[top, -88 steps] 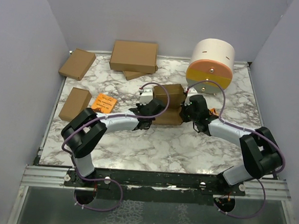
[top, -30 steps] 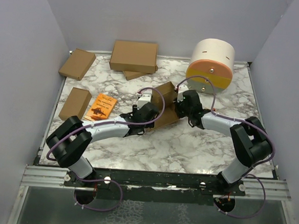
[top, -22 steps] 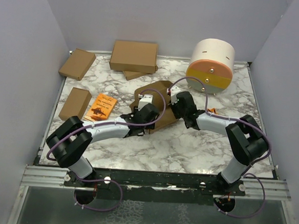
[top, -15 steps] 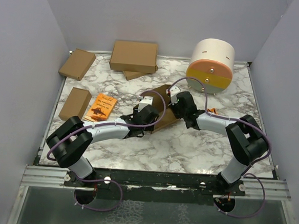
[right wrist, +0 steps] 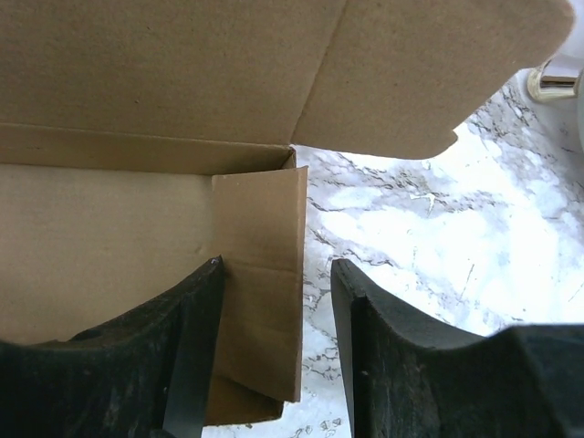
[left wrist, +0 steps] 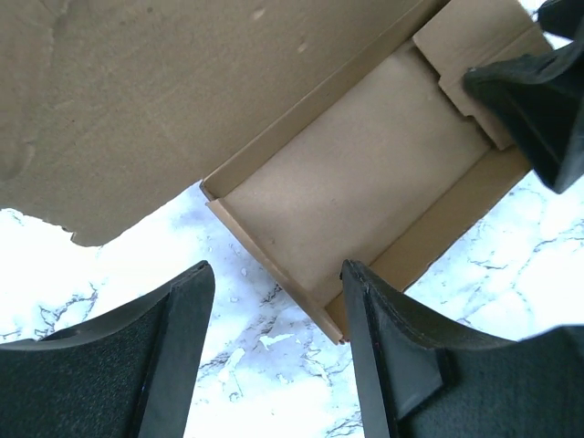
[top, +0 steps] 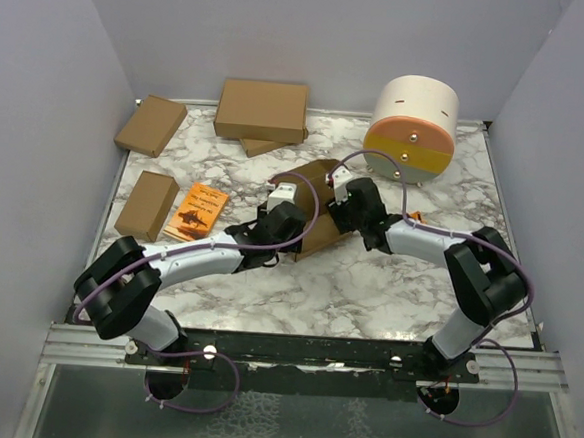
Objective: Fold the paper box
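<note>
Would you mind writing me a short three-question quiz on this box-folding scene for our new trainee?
1. True or false: the paper box is fully closed.
2. Which printed item lies on the table? A) an orange booklet B) a green bottle C) a blue towel
3. Fill in: in its wrist view, the right end effector has a side flap of the box between its fingers, and its jaws stand ____.

Key: 1 false, the inside of the box shows in both wrist views; 2 A; 3 open.
</note>
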Robot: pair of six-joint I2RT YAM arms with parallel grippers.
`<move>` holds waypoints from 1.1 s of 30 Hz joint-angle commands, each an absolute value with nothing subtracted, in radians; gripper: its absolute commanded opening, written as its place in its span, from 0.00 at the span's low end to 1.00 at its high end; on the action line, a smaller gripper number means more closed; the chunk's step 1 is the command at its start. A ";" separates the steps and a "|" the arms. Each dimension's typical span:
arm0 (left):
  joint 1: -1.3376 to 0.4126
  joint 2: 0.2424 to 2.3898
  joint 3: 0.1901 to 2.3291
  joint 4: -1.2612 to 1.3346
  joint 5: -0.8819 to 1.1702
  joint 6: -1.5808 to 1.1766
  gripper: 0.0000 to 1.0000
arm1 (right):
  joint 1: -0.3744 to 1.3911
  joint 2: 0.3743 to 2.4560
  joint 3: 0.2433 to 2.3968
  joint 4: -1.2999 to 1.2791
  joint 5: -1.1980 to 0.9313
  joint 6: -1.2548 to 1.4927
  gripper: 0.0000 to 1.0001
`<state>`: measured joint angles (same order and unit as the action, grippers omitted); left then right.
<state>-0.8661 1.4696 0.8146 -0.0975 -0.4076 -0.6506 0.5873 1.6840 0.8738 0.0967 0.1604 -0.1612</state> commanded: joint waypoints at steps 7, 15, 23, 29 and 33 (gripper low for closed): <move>-0.870 1.423 0.798 -0.085 -0.371 -0.631 0.61 | 0.583 1.782 0.924 0.067 0.204 -0.227 0.25; -0.870 1.302 0.794 -0.115 -0.374 -0.615 0.61 | 0.584 1.782 0.917 0.071 0.234 -0.283 0.05; -0.870 1.171 0.780 -0.142 -0.407 -0.580 0.62 | 0.581 1.737 0.930 0.042 0.187 -0.276 0.49; -0.870 1.072 0.780 -0.159 -0.456 -0.528 0.68 | 0.569 1.696 0.933 0.027 0.136 -0.271 0.55; -0.855 1.027 0.780 -0.161 -0.467 -0.476 0.72 | 0.560 1.704 0.935 0.017 0.120 -0.282 0.54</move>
